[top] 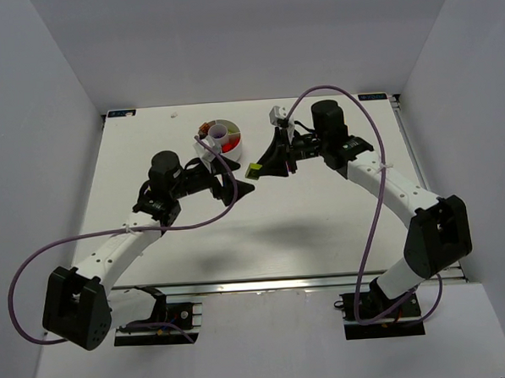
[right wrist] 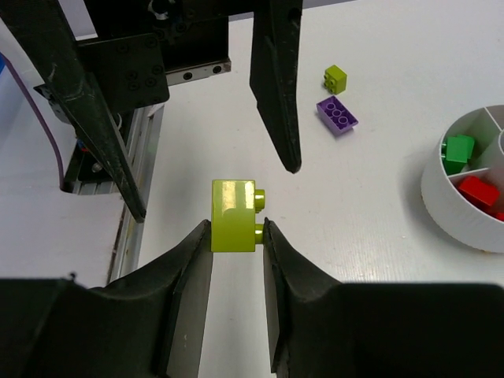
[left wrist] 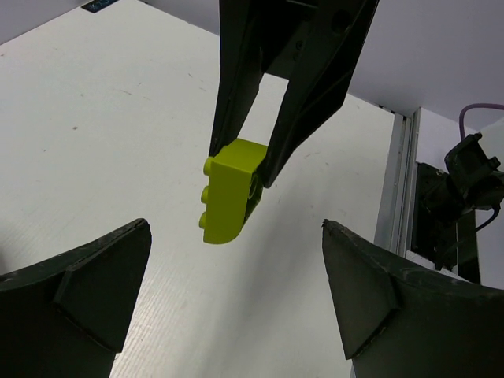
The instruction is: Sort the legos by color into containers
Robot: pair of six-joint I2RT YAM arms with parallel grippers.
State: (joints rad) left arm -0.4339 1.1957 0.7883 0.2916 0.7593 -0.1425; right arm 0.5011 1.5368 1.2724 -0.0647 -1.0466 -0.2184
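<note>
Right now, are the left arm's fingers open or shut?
Open: the left fingers stand wide apart, empty; the right fingers hold the lime brick.

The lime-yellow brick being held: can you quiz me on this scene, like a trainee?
1. True or false: the left tool grips the lime-yellow brick.
2. Which brick lies loose on the table beside the small lime one? A red, B purple, C orange.
3. Fill in: in the white dish, the right wrist view shows a red brick and a ____ brick.
Key: 1 false, the right tool holds it, the left stands open; 2 B, the purple brick; 3 green brick.
</note>
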